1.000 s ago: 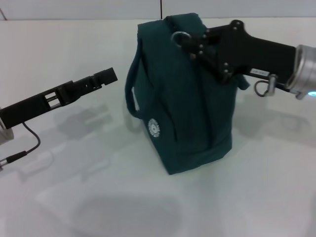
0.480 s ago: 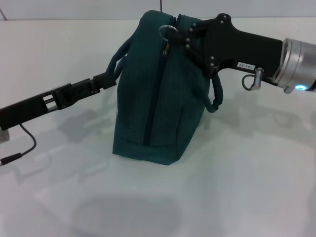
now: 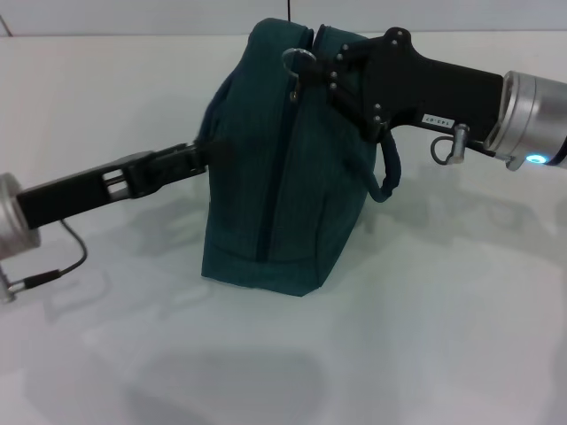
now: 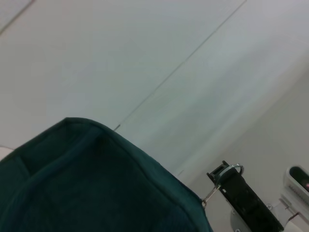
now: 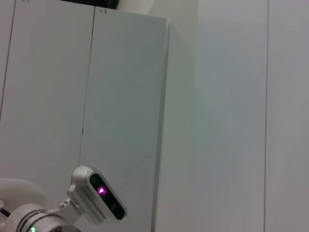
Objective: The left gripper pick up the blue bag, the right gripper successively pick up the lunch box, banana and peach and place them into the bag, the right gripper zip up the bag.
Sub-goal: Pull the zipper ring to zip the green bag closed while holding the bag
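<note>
On the white desk (image 3: 461, 336) we see the blue bag (image 3: 283, 177) standing upright. At its top our right gripper (image 3: 330, 69) grasps the zip ring (image 3: 299, 58); our left gripper (image 3: 202, 152) meets its side, grip unclear.

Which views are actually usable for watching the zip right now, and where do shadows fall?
Head view: blue bag and ring pull clear by the right claw; soft shadows on the table. Left wrist view: mostly white wall, bag fabric at lower left. Right wrist view: wall and part of the other arm, no bag.
</note>
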### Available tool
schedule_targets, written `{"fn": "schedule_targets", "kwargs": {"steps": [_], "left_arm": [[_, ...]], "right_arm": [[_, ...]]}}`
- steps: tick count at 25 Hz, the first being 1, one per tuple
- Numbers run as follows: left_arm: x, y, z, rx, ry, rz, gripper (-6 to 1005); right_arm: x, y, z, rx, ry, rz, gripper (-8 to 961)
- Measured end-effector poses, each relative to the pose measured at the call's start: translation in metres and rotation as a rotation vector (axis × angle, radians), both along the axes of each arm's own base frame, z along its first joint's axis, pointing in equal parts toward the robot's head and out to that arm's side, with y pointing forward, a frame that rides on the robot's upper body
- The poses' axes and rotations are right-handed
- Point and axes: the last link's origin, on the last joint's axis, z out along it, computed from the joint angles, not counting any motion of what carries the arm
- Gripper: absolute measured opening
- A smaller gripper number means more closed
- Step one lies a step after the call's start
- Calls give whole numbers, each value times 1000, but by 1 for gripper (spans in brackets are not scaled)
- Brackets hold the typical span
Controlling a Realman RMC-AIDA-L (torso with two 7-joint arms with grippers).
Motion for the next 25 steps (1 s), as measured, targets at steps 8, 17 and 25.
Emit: {"fn": "schedule_targets", "kwargs": {"steps": [8,17,25], "left_arm": [[10,15,-5,1,16,2,763],[10,18,-8,0,19,19,733],[9,17,-9,-8,17,30,706]], "right_arm": [[4,-4,-2,-11,7,-9,8],[4,-8,-4,-24,14,-6,7],[8,-10,-2,-18,31,-25,7]]}}
